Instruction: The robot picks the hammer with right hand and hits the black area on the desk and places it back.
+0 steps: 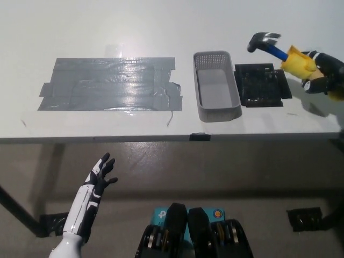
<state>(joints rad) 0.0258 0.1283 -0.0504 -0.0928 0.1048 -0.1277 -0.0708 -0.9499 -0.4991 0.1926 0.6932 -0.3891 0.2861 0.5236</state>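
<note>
The hammer [279, 51] has a dark metal head, a blue neck and a yellow grip. My black right hand [322, 72] is shut on the yellow grip at the far right edge of the head view, holding the hammer in the air with its head just above the far right corner of the black square pad [262, 85] on the white desk [161, 27]. A large patch of dark grey tape [110, 83] covers the desk's left half. My white left hand [99, 174] rests open below the desk's front edge, at lower left.
A grey mesh tray [216, 86] stands between the tape patch and the black pad, with nothing in it. The desk's front edge [161, 138] runs across the middle of the view, with floor below it.
</note>
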